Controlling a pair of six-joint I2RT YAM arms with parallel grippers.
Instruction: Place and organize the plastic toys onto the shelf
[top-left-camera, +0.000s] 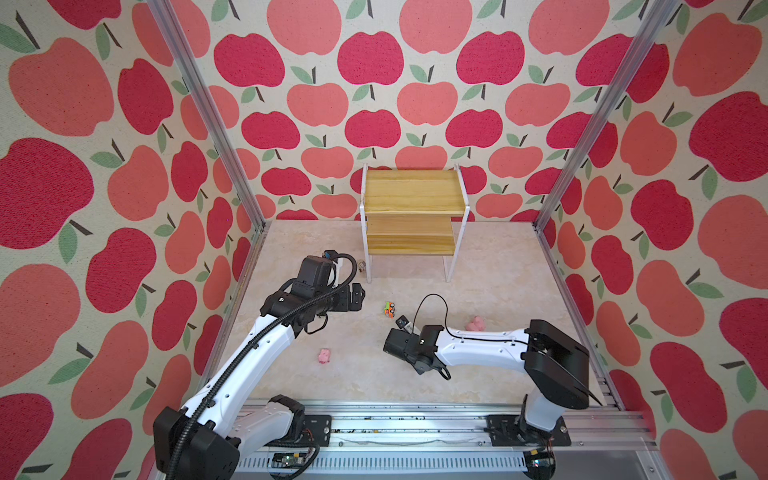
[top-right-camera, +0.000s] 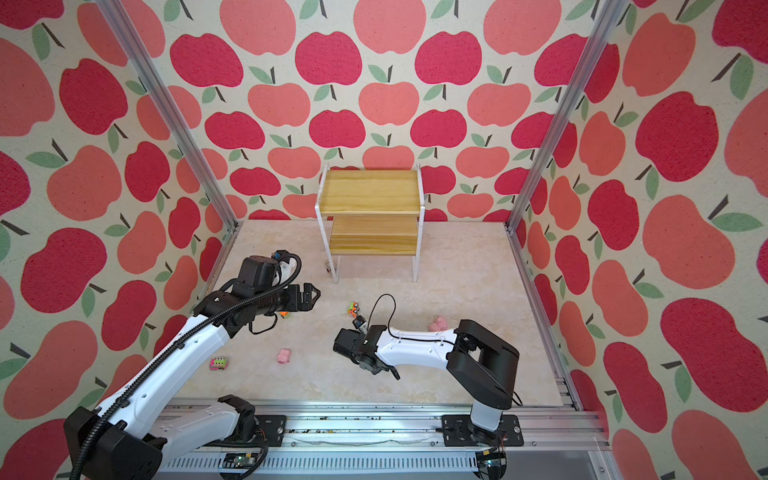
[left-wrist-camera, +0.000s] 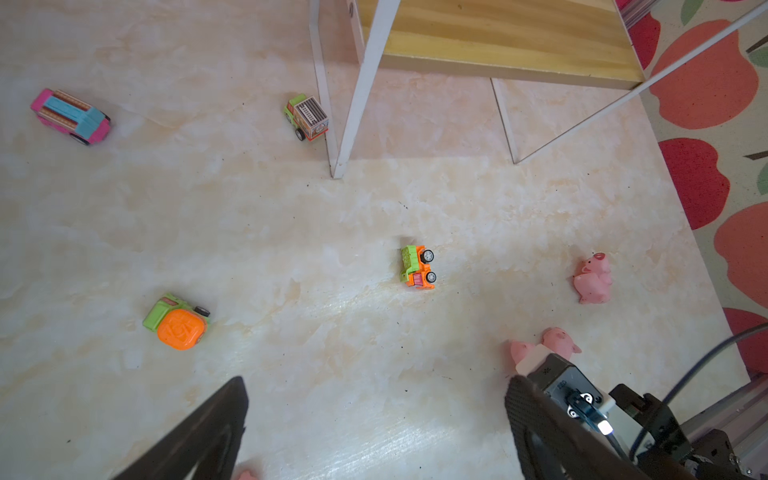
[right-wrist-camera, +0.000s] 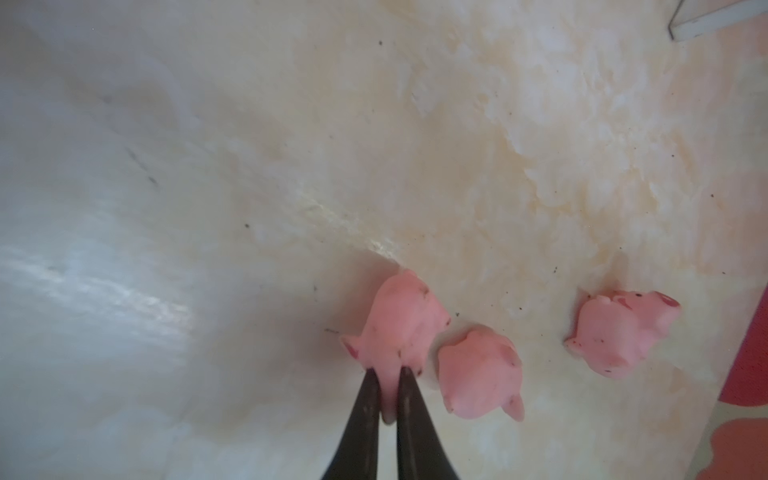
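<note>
My right gripper (right-wrist-camera: 388, 372) is shut on the end of a pink pig (right-wrist-camera: 401, 324) just above the floor. A second pig (right-wrist-camera: 478, 370) lies right beside it and a third (right-wrist-camera: 615, 332) further off. In both top views the right wrist hides its fingers. My left gripper (top-left-camera: 357, 295) hovers open and empty left of the shelf (top-left-camera: 413, 191), whose two wooden boards are bare. An orange-green truck (top-left-camera: 389, 309) lies on its side between the arms. Another pig (top-left-camera: 324, 356) lies near the front.
A green truck with an orange drum (left-wrist-camera: 176, 322), a pink-blue truck (left-wrist-camera: 70, 116) and a small boxy truck (left-wrist-camera: 307, 117) by the shelf's white leg (left-wrist-camera: 353, 116) stand on the marble floor. A pink-green truck (top-right-camera: 219, 363) sits by the left arm. Apple-print walls enclose the cell.
</note>
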